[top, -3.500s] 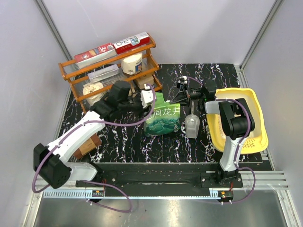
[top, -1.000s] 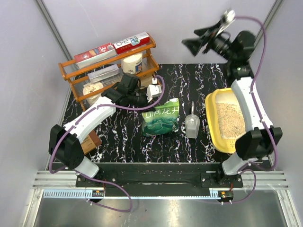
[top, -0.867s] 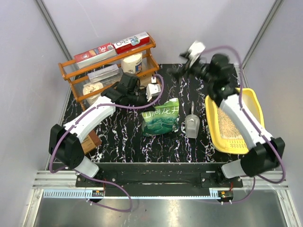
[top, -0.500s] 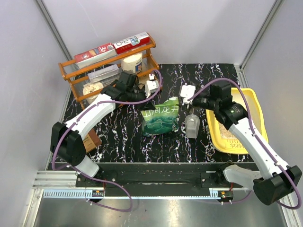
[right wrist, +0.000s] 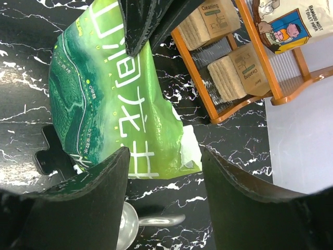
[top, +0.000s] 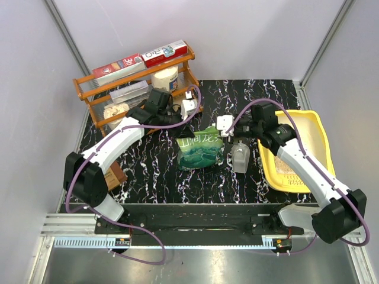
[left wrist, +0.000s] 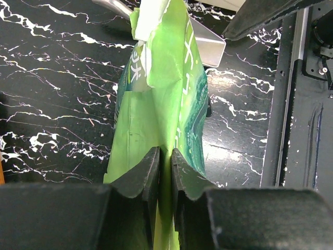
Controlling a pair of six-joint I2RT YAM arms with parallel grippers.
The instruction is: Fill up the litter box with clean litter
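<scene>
Top: yellow litter box [top: 323,131] at right edge of table [top: 154,171], tan litter [top: 282,167] inside. Green pouch [top: 203,148] mid-table, scoop [top: 239,157] filling the gap between.
Left wrist: left gripper [left wrist: 164,153] clenched to a slit over pouch.
Right wrist: right gripper [right wrist: 165,153] released, spread wide; rack [right wrist: 250,73] beyond pouch edge.

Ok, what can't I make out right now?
Litter box fill level: top view, the right arm covers most of the clean litter.
Scoop: top view, right gripper overlaps its handle; right wrist view crops its bowl.
Green pouch contents: no view looks inside; left gripper pinches its edge.
</scene>
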